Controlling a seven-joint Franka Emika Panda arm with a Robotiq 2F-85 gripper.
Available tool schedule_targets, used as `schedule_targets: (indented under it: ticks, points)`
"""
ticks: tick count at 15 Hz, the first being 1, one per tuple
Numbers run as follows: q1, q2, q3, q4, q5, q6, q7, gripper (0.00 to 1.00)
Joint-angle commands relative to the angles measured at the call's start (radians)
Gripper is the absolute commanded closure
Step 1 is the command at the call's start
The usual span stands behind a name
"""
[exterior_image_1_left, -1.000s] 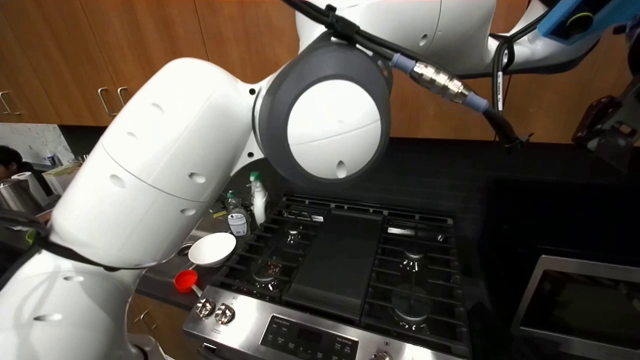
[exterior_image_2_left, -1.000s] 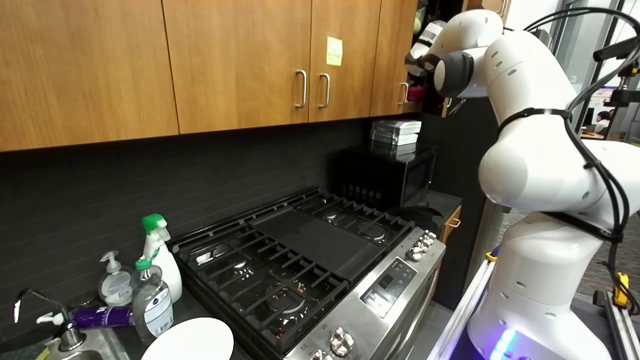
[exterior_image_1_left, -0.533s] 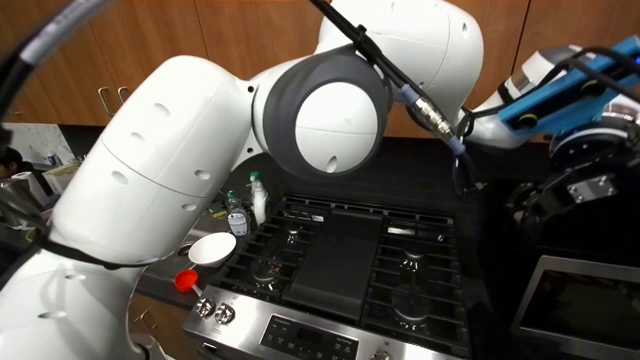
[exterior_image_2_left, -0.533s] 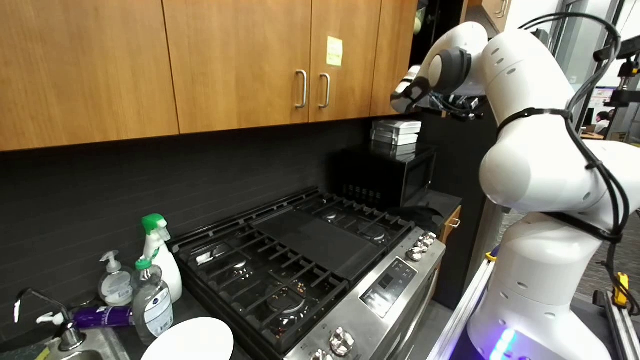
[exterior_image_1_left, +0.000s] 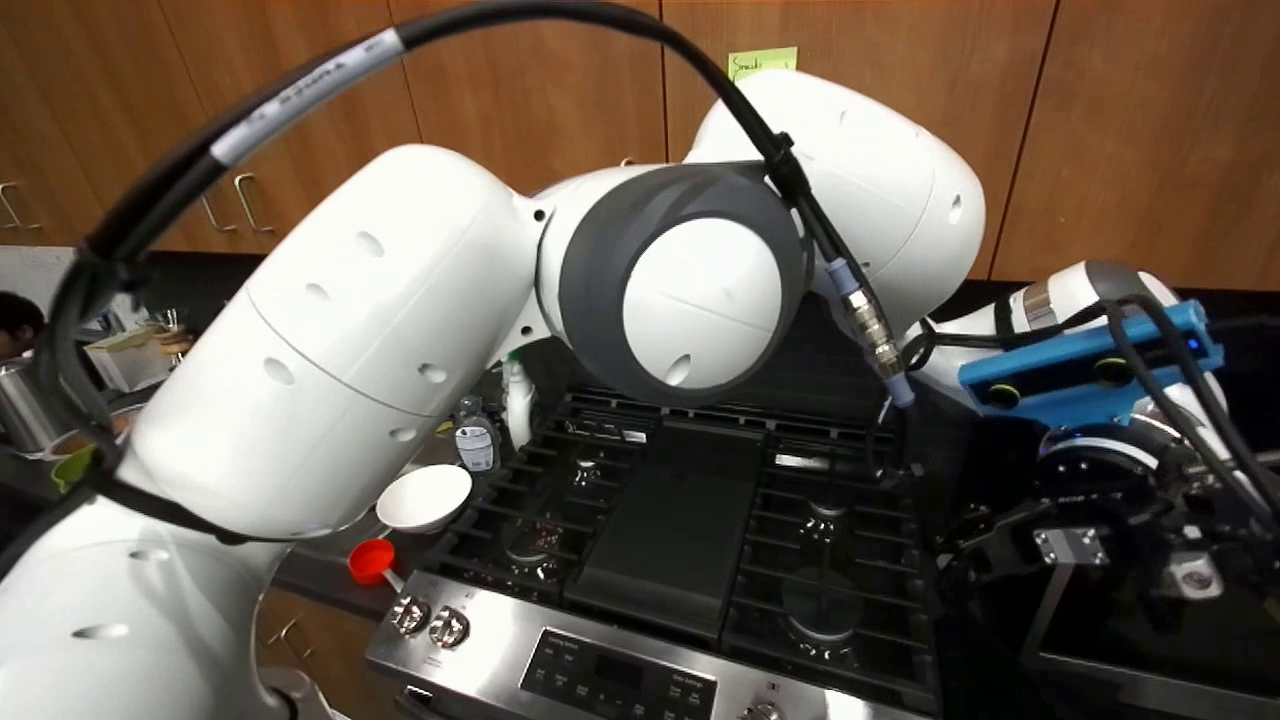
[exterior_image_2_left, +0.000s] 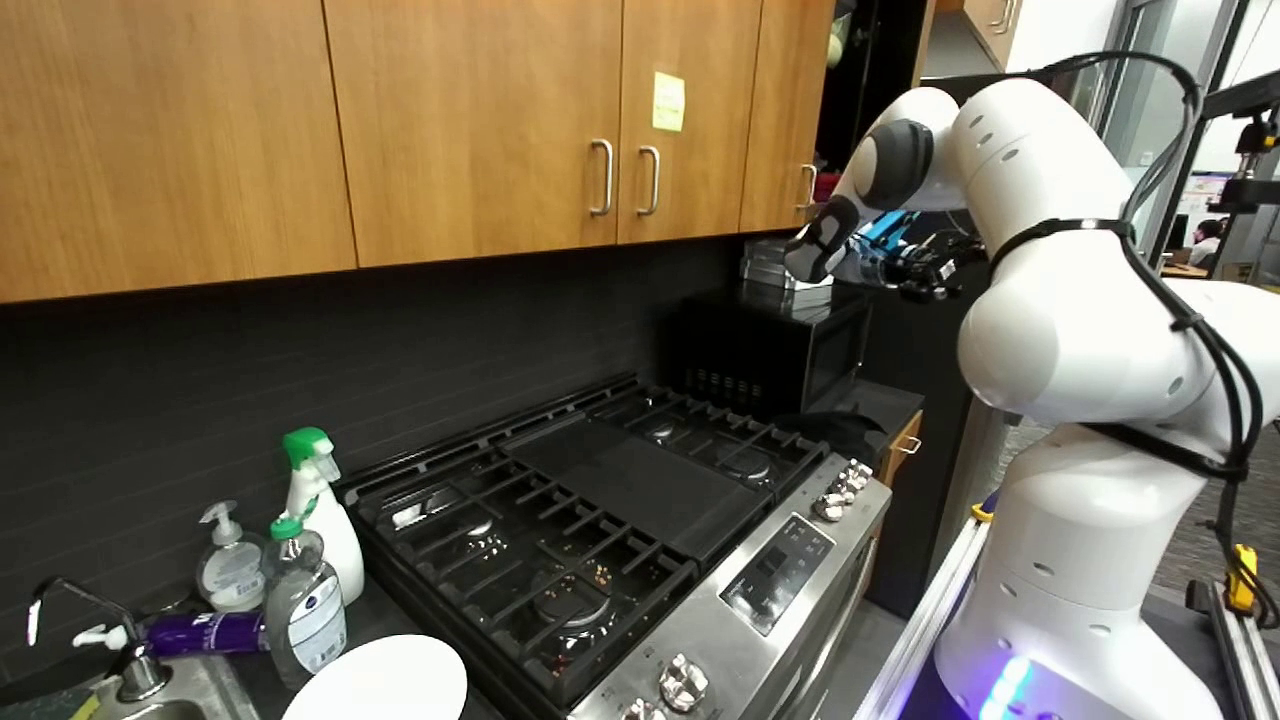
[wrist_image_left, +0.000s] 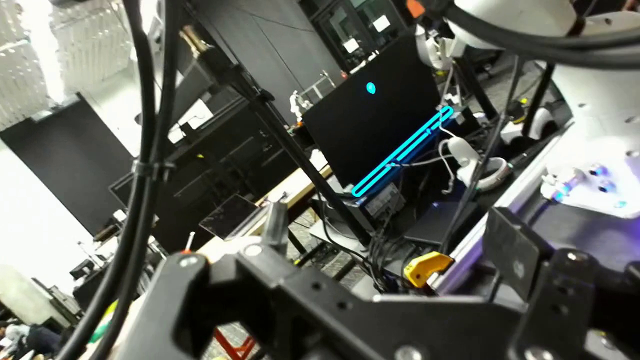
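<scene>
My gripper (wrist_image_left: 397, 237) is open in the wrist view, its two dark pads (wrist_image_left: 517, 252) far apart with nothing between them. Beyond them, well off, appear a yellow clamp (wrist_image_left: 425, 267) on a metal rail and a black computer with a lit cyan outline (wrist_image_left: 402, 150). In an exterior view the black gripper (exterior_image_2_left: 930, 275) hangs at the end of the lowered wrist, higher than the black microwave (exterior_image_2_left: 765, 350). A stack of clear and white boxes (exterior_image_2_left: 765, 262) on the microwave is partly hidden by the wrist. Elsewhere the gripper (exterior_image_1_left: 1080, 560) covers part of the microwave front.
A gas stove (exterior_image_2_left: 630, 480) with black grates lies below the arm. A white bowl (exterior_image_1_left: 425, 498), a red measuring cup (exterior_image_1_left: 372, 560) and bottles (exterior_image_2_left: 310, 610) stand beside it. Wooden cabinets (exterior_image_2_left: 480, 120) line the wall above. Loose cables (wrist_image_left: 142, 165) run along the wrist.
The wrist and gripper have come down from cabinet height to around the level of the boxes above the microwave. In an exterior view they also swung further into the picture. The surrounding objects stayed put.
</scene>
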Motion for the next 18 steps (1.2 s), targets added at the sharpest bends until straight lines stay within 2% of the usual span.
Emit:
schedule_targets:
  ticks: [1, 6, 10, 13, 14, 17, 18]
  points:
    - [-0.034, -0.040, 0.006, -0.006, 0.170, 0.128, 0.155, 0.00]
    - [-0.066, -0.085, 0.014, -0.050, 0.281, 0.383, 0.290, 0.00]
    - [-0.082, -0.062, 0.015, 0.005, 0.400, 0.531, 0.394, 0.00]
    - [-0.082, -0.012, 0.004, 0.099, 0.479, 0.587, 0.521, 0.00]
    - [-0.075, -0.033, 0.002, 0.041, 0.430, 0.576, 0.451, 0.00]
    - [-0.075, -0.029, 0.003, 0.046, 0.435, 0.580, 0.459, 0.00]
    - [-0.074, -0.064, 0.007, 0.012, 0.429, 0.593, 0.440, 0.00]
